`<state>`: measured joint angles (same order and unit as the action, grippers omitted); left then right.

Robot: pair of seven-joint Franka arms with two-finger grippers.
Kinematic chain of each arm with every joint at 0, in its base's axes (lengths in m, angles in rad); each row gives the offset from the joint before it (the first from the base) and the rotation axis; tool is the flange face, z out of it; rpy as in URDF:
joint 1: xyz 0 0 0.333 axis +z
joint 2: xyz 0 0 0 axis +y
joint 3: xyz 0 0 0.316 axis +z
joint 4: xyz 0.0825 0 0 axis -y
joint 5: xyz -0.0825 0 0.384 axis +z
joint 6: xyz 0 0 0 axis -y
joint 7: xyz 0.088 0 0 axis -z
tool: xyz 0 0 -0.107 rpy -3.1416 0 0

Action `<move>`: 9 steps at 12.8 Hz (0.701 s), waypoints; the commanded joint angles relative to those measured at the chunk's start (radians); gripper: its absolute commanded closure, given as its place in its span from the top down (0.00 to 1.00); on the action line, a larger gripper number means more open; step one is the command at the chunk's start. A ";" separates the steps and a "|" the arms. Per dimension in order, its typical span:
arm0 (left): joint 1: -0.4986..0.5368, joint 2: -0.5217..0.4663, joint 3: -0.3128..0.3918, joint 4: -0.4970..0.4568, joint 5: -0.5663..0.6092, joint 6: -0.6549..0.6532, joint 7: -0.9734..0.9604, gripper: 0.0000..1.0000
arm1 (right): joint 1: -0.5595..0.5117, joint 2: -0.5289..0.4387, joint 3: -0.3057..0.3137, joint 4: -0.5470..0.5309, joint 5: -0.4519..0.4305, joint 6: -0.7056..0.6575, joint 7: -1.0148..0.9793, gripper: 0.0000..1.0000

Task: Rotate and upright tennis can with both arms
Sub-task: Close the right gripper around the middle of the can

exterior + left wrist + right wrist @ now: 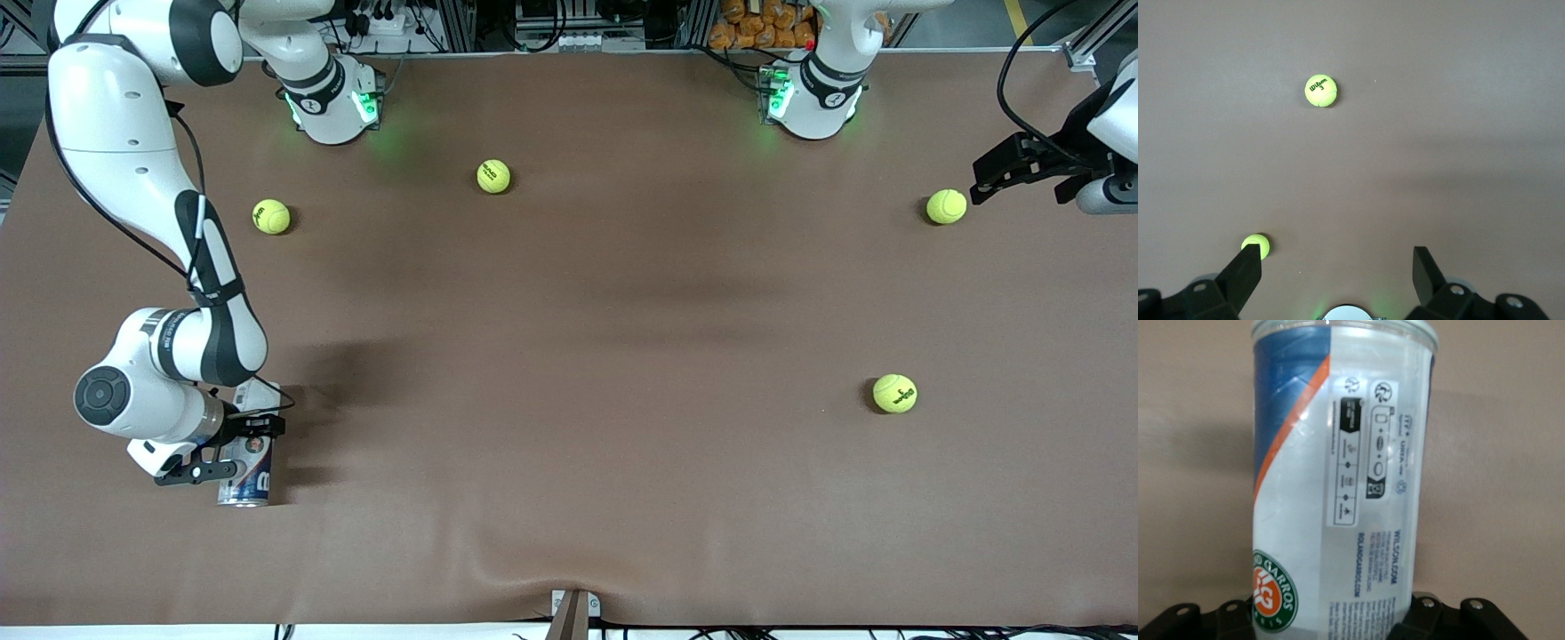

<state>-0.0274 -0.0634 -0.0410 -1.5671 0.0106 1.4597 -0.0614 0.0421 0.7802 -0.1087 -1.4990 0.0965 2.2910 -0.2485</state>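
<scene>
Tennis can: lies on its side on the tabletop, at the right arm's end, near the front camera's edge.
Can long axis: roughly level with the tabletop, running toward the front camera; silvery rim end nearest that camera, the opposite end beyond the end effector.
Can label: white and dark blue with an orange stripe; in the right wrist view the cylinder fills the picture lengthwise, a round green and orange logo close to the fingers.
Right end effector: down at the can, fingers clamped on the can across its width, around the middle of its length.
Left end effector: waits in the air over the left arm's end of the tabletop, fingers spread wide apart, gripping nothing.
Tennis balls: four loose on the tabletop; one just beside the left end effector, one nearer the front camera, two near the arm bases.
</scene>
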 commanded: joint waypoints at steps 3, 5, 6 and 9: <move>0.009 0.008 -0.002 0.013 -0.008 0.002 0.020 1.00 | 0.053 -0.084 -0.002 -0.012 0.006 -0.008 -0.122 0.60; 0.011 0.008 0.000 0.013 -0.008 0.002 0.020 1.00 | 0.096 -0.110 0.000 -0.004 0.008 -0.007 -0.217 0.60; 0.011 0.008 0.003 0.015 -0.009 0.002 0.018 1.00 | 0.129 -0.117 0.000 -0.004 0.008 -0.007 -0.265 0.60; 0.031 0.008 0.003 0.015 -0.012 0.002 0.022 1.00 | 0.261 -0.134 -0.002 0.005 0.000 -0.007 -0.372 0.60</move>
<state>-0.0148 -0.0630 -0.0339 -1.5670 0.0106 1.4598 -0.0614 0.2301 0.6682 -0.1004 -1.4839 0.0960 2.2902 -0.5569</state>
